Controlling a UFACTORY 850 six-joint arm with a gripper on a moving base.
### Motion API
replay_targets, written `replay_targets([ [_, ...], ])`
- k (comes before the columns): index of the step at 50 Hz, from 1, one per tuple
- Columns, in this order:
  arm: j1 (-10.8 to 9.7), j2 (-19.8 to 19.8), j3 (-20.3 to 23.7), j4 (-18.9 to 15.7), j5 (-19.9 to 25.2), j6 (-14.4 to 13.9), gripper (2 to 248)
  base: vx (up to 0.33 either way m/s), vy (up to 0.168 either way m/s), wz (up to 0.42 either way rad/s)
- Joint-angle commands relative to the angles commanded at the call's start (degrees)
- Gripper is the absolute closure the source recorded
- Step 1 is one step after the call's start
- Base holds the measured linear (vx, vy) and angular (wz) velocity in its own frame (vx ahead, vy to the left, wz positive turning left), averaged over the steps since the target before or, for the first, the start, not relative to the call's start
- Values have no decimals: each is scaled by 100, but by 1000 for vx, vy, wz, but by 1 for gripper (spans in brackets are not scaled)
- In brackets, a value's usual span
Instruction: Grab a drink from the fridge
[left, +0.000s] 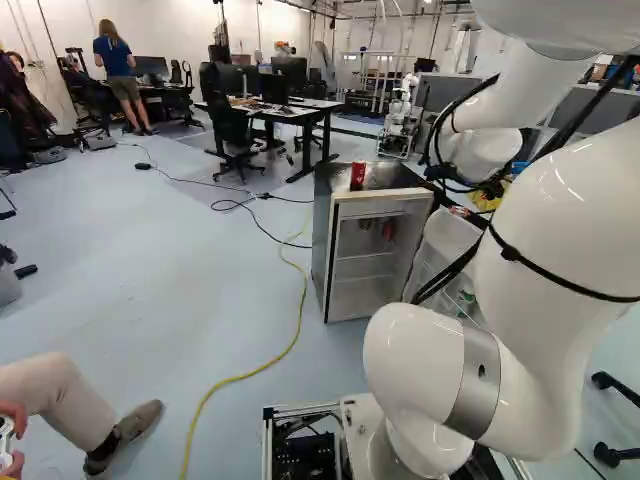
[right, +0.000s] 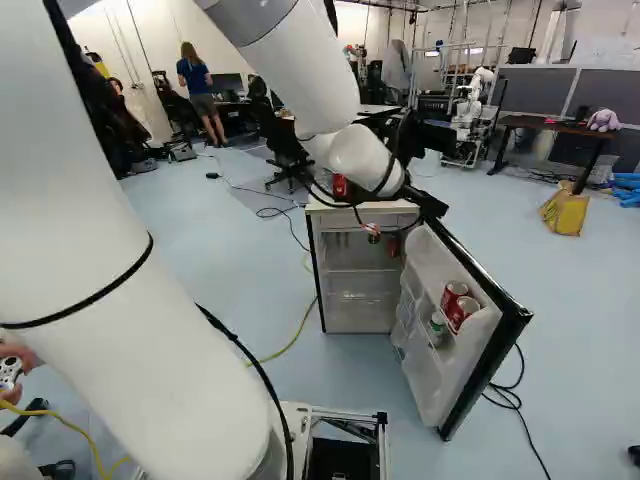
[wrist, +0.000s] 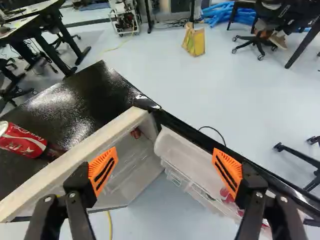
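Done: fridge (left: 324, 240) open, door (right: 437, 395) swung wide.
Left: likely a reach to the rack, grip on one drink, lift out.
Gripper (wrist: 165, 161): spread wide, empty, above the opening between cabinet and door.
Door rack: two red cans (right: 459, 305) close together, green-topped bottle (right: 438, 326) beside.
Interior: small red item (right: 393, 246) high up, kind uncertain.
Fridge top: lone red can (wrist: 22, 140), upright.

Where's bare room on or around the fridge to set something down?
Fridge top: bare from the red can toward the door-side corner.
Floor: bare just left of the yellow cable in the left base view.
Crowded: open door, red cans and a greenish container on its shelf.
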Motion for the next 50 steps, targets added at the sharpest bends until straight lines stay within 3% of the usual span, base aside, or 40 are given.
replay_targets([
  [50,-771,-203,-911,327,-2165,0,3,0,0,0],
])
